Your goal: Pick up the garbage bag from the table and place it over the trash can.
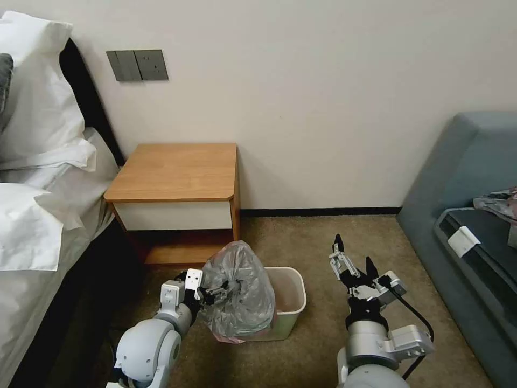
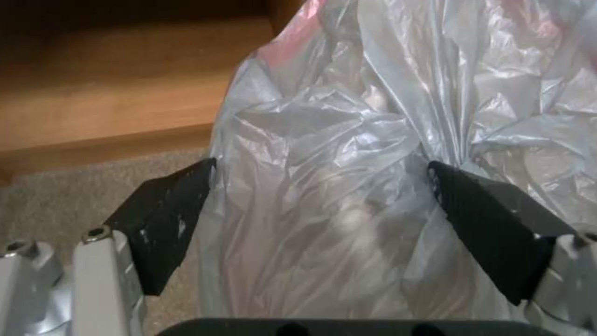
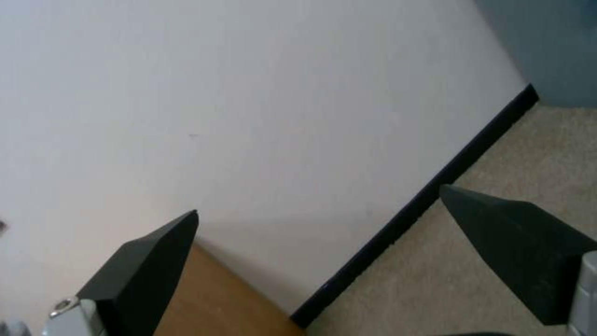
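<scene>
The garbage bag (image 1: 239,291), grey translucent film with a pink edge, stands puffed up over the left part of the beige trash can (image 1: 295,302) on the carpet. My left gripper (image 1: 218,292) is against the bag's left side. In the left wrist view the left gripper (image 2: 317,168) is open, its fingers wide apart with the bag (image 2: 348,116) bulging between them. My right gripper (image 1: 354,250) hangs open to the right of the can, with nothing between its fingers, and faces the wall (image 3: 317,200). The wooden table (image 1: 177,170) stands behind the can with a bare top.
A bed with white pillows (image 1: 37,178) runs along the left. A grey-blue sofa (image 1: 463,178) stands at the right, with a patterned cloth bundle (image 1: 498,202) on it. Open carpet (image 1: 318,242) lies between the table and the sofa.
</scene>
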{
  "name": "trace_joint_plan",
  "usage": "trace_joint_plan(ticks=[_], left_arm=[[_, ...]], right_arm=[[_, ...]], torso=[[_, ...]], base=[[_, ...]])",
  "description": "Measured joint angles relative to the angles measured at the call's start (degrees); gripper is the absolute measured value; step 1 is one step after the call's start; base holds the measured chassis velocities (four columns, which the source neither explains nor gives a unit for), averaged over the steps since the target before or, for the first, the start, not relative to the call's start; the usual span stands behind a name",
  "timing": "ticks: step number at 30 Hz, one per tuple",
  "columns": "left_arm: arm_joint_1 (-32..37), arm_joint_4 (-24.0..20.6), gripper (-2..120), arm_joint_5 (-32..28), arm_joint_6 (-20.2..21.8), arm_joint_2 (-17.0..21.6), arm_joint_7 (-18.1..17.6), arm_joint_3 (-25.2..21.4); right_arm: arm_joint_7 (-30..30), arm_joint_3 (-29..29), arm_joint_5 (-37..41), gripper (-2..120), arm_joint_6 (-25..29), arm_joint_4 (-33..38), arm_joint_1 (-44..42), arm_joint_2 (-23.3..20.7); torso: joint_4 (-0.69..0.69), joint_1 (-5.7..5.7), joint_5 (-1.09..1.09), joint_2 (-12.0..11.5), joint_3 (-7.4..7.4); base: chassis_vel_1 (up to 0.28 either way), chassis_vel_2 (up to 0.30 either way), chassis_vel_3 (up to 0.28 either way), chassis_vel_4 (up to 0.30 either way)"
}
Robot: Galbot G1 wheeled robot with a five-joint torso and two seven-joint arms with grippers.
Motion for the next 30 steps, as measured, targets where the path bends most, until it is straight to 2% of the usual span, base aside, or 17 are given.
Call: trace_joint_plan(ticks=[2,4,6,7,9,14,16,18,20,21,22,24,25,29,30], left_arm=[[0.0,0.3,83,-0.3,0.0,0.0,0.1,-0.2],[0.0,0.4,80,-0.4,0.0,0.0,0.3,-0.2],[0.0,0.7,70,-0.6,0.0,0.1,1.2,-0.4],[0.0,0.7,70,-0.6,0.0,0.1,1.2,-0.4],[-0.1,1.0,60,-0.7,0.0,0.3,2.3,-0.7],[-0.1,1.2,57,-0.2,-0.1,0.7,5.7,-1.0],[-0.1,1.2,57,-0.2,-0.1,0.7,5.8,-1.0],[-0.1,1.8,46,0.0,-0.1,0.8,7.3,-1.1],[0.0,1.9,44,0.0,-0.1,0.8,7.4,-1.1],[0.0,2.1,38,0.0,-0.1,0.8,7.5,-1.1],[0.0,2.1,38,0.0,-0.1,0.8,7.5,-1.1],[0.4,2.3,25,0.1,-0.1,0.7,7.5,-0.9],[0.4,2.3,25,0.1,-0.1,0.7,7.5,-0.9],[0.8,2.2,8,0.5,-0.1,0.5,7.2,-0.9],[0.8,2.2,8,0.5,-0.1,0.5,7.2,-0.9]], right_arm=[[0.0,0.0,-0.2,100,0.2,0.1,-0.2,0.0],[0.0,0.0,-0.3,100,0.2,0.2,-0.2,0.0],[0.0,-0.1,-0.7,100,0.4,0.3,-0.4,0.0],[0.0,-0.1,-0.7,100,0.4,0.3,-0.4,0.0],[0.0,-0.3,-1.2,100,0.7,0.3,-0.7,0.1],[0.0,-0.7,-2.3,100,1.3,0.3,-1.3,0.4],[0.0,-0.7,-2.4,100,1.3,0.3,-1.3,0.4],[0.0,-0.8,-3.0,100,1.6,0.4,-1.5,0.5],[0.0,-0.8,-3.1,100,1.6,0.5,-1.5,0.5],[0.0,-0.8,-3.3,100,1.7,0.6,-1.6,0.5],[0.0,-0.8,-3.3,100,1.7,0.6,-1.6,0.5],[0.0,-0.8,-3.7,100,1.9,0.6,-1.7,0.5],[0.0,-0.8,-3.7,100,1.9,0.6,-1.7,0.5],[0.0,-0.9,-4.0,100,2.1,0.6,-1.7,0.5],[0.0,-0.9,-4.0,100,2.1,0.6,-1.7,0.5]], torso=[[0.0,0.0,0.0,0.0,0.0],[0.0,0.0,0.0,0.0,0.0],[0.0,0.0,0.0,0.0,0.0],[0.0,0.0,0.0,0.0,0.0],[0.0,0.0,0.0,0.0,0.0],[0.0,0.0,0.0,0.0,0.0],[0.0,0.0,0.0,0.0,0.0],[0.0,0.0,0.0,0.0,0.0],[0.0,0.0,0.0,0.0,0.0],[0.0,0.0,0.0,0.0,0.0],[0.0,0.0,0.0,0.0,0.0],[0.0,0.0,0.0,0.0,0.0],[0.0,0.0,0.0,0.0,0.0],[0.0,0.0,-0.01,0.0,0.0],[0.0,0.0,-0.01,0.0,0.0]], base=[[0.0,0.0,0.0,0.0],[0.0,0.0,0.0,0.0],[0.0,0.0,0.0,0.0],[0.0,0.0,0.0,0.0],[0.0,0.0,0.0,0.0],[0.0,0.0,0.0,0.0],[0.0,0.0,0.0,0.0],[0.0,0.0,0.0,0.0],[0.0,0.0,0.0,0.0],[0.0,0.0,0.0,0.0],[0.0,0.0,0.0,0.0],[0.0,0.0,0.0,0.0],[0.0,0.0,0.0,0.0],[0.0,0.0,0.0,0.0],[0.0,0.0,0.0,0.0]])
